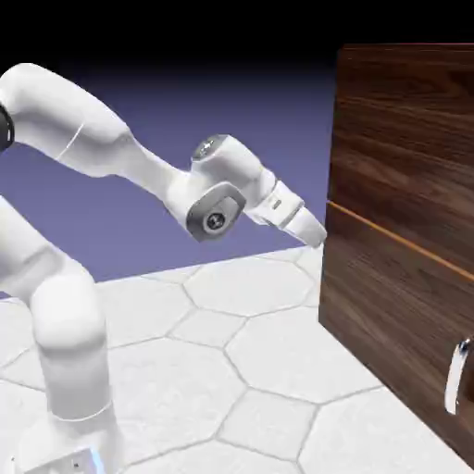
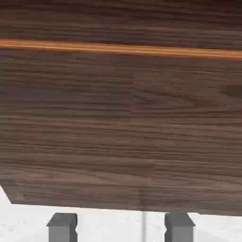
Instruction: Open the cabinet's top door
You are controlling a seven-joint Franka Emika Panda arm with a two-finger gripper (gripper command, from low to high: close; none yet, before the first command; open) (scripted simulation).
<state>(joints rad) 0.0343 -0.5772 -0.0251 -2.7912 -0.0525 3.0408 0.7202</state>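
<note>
Lower-door handle (image 1: 454,375), silver, at the exterior view's near right. Top door (image 1: 407,139) above the orange-brown seam (image 1: 398,237), right side, apparently closed. Own handle out of sight; best hold probably there, on the curved bar. Panel likely stiff and fairly heavy, smooth face offering little grip, so pull slow and steady. Farther along: fingertips spread, nothing between, by the cabinet's (image 1: 370,296) far edge.

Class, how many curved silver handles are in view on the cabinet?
1. The silver handle is on the lower door, near the exterior view's right edge. The upper door's handle, if any, may lie outside the picture.
</note>
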